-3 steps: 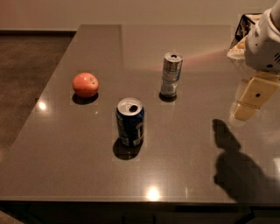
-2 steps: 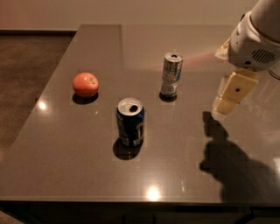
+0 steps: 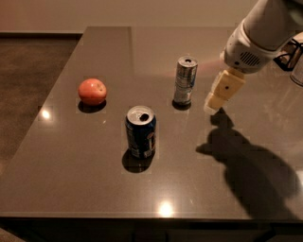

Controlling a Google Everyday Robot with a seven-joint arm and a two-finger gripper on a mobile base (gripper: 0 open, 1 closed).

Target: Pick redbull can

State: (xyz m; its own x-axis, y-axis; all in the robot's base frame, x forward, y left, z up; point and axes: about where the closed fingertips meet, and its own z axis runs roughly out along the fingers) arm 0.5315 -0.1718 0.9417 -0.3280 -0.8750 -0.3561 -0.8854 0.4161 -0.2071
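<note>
Dimly lit room: dark grey glossy stone table (image 3: pixel 94 189) catching warm light glints (image 3: pixel 164 208), brownish carpet floor (image 3: pixel 28 66) on the left, plain beige wall (image 3: pixel 118 12) behind, gripper (image 3: pixel 214 104) hanging over the table's right side.

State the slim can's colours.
The slim can is silver with blue patches, camera view; the end effector hangs beside it.

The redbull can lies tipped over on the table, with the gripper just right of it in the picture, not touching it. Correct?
No. The camera view shows the redbull can standing upright on the table, not tipped over. The gripper is just right of it in the picture, not touching it.
</note>
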